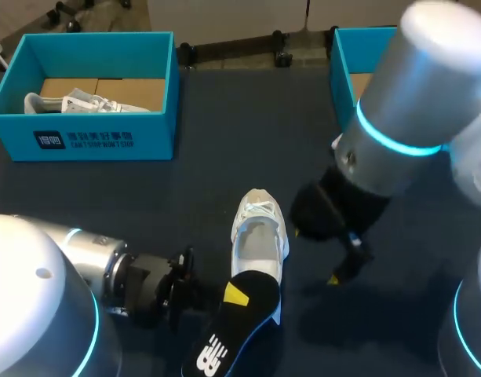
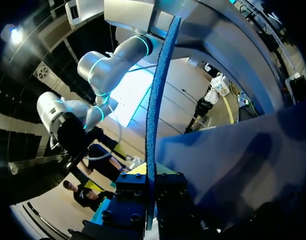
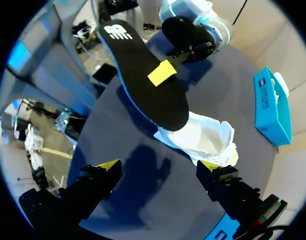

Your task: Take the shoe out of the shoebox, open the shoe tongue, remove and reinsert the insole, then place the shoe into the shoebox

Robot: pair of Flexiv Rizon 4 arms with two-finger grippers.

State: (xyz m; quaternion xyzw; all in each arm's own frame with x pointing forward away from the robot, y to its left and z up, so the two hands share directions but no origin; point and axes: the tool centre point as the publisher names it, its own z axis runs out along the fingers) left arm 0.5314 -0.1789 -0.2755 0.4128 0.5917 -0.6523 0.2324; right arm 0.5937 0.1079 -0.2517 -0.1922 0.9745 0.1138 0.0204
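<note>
A white shoe (image 1: 260, 234) lies on the dark table (image 1: 224, 173), toe pointing away from me. My left gripper (image 1: 234, 295) is shut on a black insole (image 1: 244, 330) with a blue edge, held tilted with one end over the shoe's heel opening. In the left wrist view the insole (image 2: 157, 90) stands edge-on, clamped in that gripper (image 2: 150, 181). My right gripper (image 1: 315, 256) hangs open just right of the shoe, nothing between its fingers. From the right wrist view the open gripper (image 3: 158, 165) faces the shoe (image 3: 205, 140) and the insole (image 3: 140, 65).
A blue shoebox (image 1: 87, 129) stands at the back left with another pale shoe (image 1: 75, 102) inside; it also shows in the right wrist view as a blue shoebox (image 3: 272, 107). A second blue box (image 1: 346, 59) sits at the back right, partly hidden by my right arm.
</note>
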